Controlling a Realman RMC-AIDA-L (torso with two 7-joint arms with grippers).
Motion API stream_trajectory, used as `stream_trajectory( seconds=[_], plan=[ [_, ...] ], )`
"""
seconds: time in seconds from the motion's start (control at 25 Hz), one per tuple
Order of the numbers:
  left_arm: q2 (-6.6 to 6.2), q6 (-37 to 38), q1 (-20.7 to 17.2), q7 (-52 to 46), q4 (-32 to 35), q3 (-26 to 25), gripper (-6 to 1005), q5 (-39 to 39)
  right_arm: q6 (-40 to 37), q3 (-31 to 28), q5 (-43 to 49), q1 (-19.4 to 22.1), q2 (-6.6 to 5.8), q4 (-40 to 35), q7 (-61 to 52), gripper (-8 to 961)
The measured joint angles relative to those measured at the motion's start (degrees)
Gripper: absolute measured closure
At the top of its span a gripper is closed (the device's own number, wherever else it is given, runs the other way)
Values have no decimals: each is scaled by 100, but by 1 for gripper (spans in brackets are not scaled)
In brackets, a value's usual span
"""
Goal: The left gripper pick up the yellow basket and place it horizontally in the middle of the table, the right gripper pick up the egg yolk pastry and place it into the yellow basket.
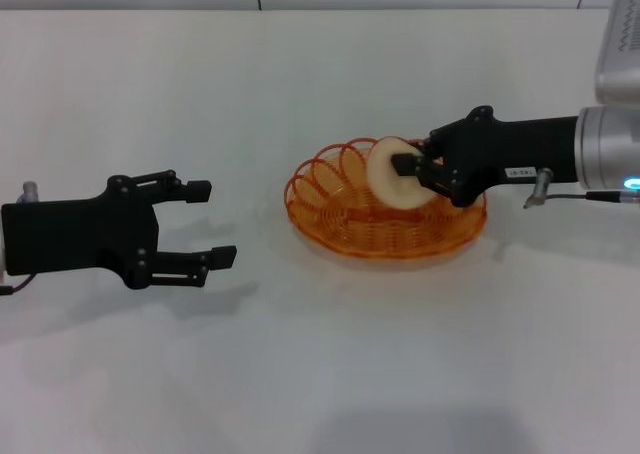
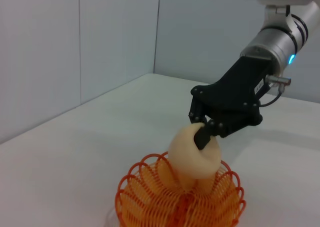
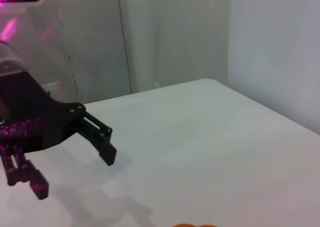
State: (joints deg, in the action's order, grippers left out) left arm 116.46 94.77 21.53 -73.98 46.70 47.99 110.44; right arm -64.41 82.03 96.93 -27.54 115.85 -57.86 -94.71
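Note:
The yellow basket [image 1: 330, 214] lies flat on the white table [image 1: 320, 374], a little right of the middle. My right gripper [image 1: 415, 172] reaches in from the right and is shut on the egg yolk pastry [image 1: 388, 174]. It holds the pastry tilted on edge, with the lower part down inside the basket. The left wrist view shows this same grip [image 2: 202, 132] on the pastry [image 2: 192, 154] over the basket [image 2: 150, 197]. My left gripper [image 1: 212, 222] is open and empty, well left of the basket. It also shows in the right wrist view [image 3: 75, 174].
Grey walls stand behind the table's far edge [image 1: 300, 9]. White tabletop stretches between the left gripper and the basket and in front of both.

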Motion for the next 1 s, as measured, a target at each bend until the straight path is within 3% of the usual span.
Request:
stream_trajectory(
  seconds=[0.24, 0.48, 0.56, 0.6, 0.8, 1.0],
  plan=[
    [13, -10, 21, -11, 22, 0, 128, 4, 235, 168, -124, 5, 4, 69, 15, 845],
    [17, -19, 38, -11, 23, 0, 128, 5, 235, 178, -183, 25, 0, 83, 75, 616],
    [17, -8, 39, -11, 24, 0, 128, 5, 124, 156, -205, 44, -20, 78, 76, 405],
    [17, -3, 35, -11, 24, 0, 128, 5, 42, 147, -207, 57, -31, 66, 75, 384],
    [-6, 35, 36, -16, -4, 6, 129, 57, -861, -251, -155, 121, -70, 80, 255, 278],
    [-19, 142, 100, -70, -23, 9, 129, 249, -2185, -1125, -59, 257, -116, 313, 725, 172]
  ],
)
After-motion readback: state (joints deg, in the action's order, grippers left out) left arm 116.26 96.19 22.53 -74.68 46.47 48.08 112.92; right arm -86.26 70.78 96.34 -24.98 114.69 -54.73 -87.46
